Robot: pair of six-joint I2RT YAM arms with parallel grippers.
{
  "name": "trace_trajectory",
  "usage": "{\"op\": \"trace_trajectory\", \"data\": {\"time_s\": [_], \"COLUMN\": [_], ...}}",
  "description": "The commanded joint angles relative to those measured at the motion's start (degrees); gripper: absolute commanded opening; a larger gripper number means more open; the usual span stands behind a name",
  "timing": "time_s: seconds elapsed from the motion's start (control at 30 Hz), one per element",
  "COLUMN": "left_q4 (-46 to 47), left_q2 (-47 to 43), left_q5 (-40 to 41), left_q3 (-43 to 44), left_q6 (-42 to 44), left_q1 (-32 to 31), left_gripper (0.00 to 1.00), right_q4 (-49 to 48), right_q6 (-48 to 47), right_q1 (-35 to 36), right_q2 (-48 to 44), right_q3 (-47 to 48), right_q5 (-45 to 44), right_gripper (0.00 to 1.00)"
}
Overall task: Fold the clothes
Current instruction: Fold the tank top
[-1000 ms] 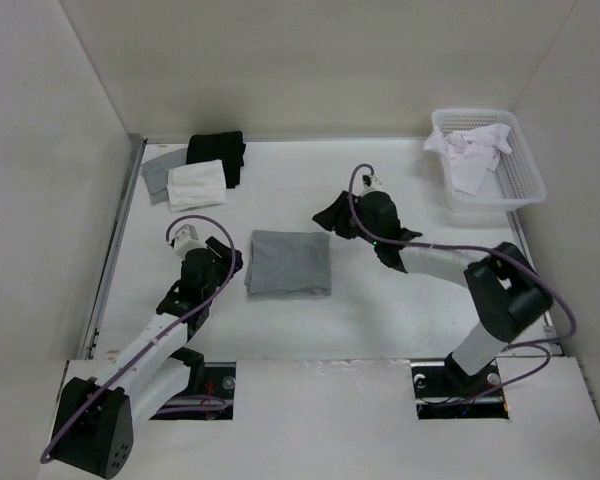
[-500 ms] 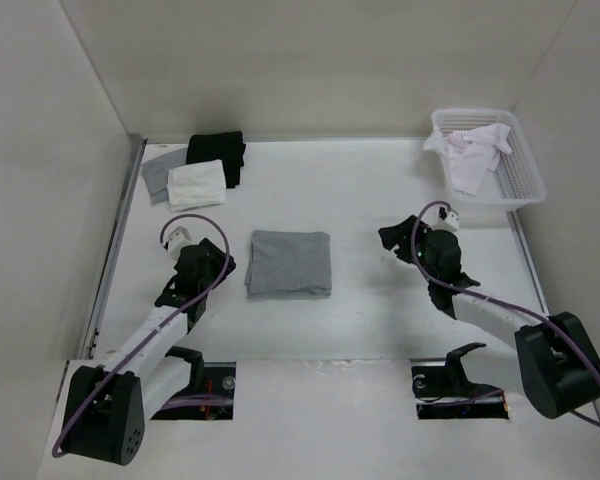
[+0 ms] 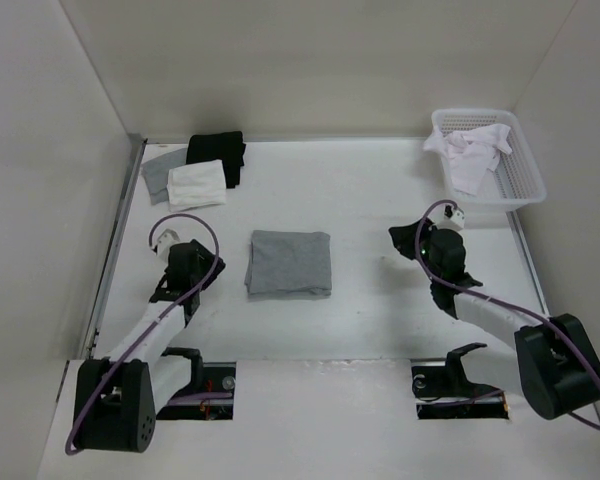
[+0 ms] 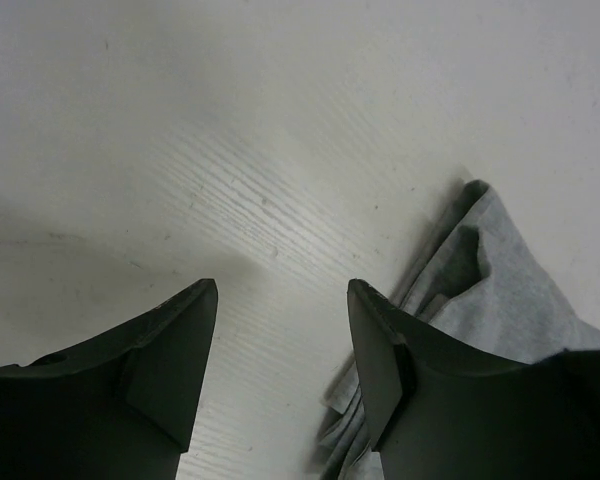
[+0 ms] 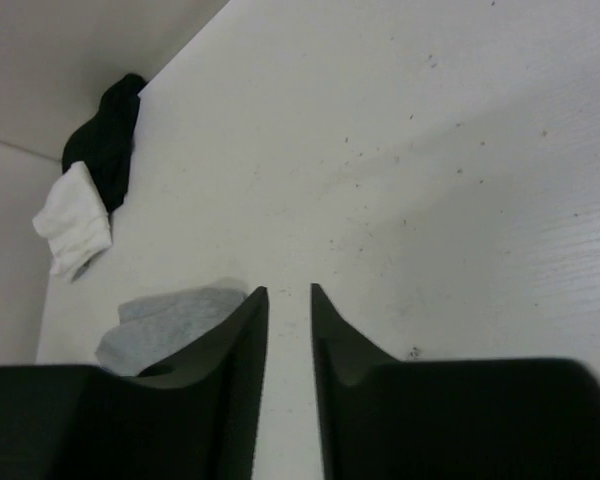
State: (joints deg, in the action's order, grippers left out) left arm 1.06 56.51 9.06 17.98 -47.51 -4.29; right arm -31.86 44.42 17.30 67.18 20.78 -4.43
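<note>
- The grey top (image 3: pixel 289 263) is folded into a tidy rectangle, lying flat in the middle of the table (image 3: pixel 380 190).
- The left gripper (image 4: pixel 280 290) is low over the table just left of the top, fingers spread wide with nothing in them.
- The right gripper (image 5: pixel 287 292) is well off to the right, with just a narrow slit between its fingers, and it's empty too.
- Far left there's a black cloth (image 3: pixel 220 155), a white cloth (image 3: pixel 197 185) and a grey cloth (image 3: pixel 158 172).
- Far right, a mesh basket (image 3: pixel 515 170) holds a white garment (image 3: pixel 468 155).

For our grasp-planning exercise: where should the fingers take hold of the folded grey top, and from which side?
I'd take the grey top by its left edge, coming in low from the left. It lies flat, but the left wrist view shows stacked layers lifting there, beside the open left fingers.
</note>
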Motion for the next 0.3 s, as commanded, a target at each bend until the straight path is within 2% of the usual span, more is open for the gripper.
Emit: {"op": "trace_trajectory", "data": {"time_s": [0.0,0.1,0.17,0.27], "left_q4": [3.4,4.2,4.7,4.9], "left_q2": [1.4,1.8,2.2,3.3], "left_q5": [-1.9,-1.9,-1.9,-1.8], "left_q3": [1.8,1.8,1.8,1.9], "left_q6": [0.9,1.4,1.8,2.9], "left_q1": [-1.3,-2.6,-3.0,-4.0], "left_gripper": [0.53,0.53,0.51,0.54], "right_q4": [-3.2,-2.0,-1.9,-1.9], "right_q6": [0.0,-0.1,-0.3,-0.7], "right_q1": [0.1,0.1,0.1,0.4], "right_q2": [0.8,1.8,2.4,3.2], "right_q3": [0.9,1.9,2.3,2.9], "right_q5": [1.3,1.6,1.6,1.6], "right_gripper": [0.17,0.14,0.17,0.38]}}
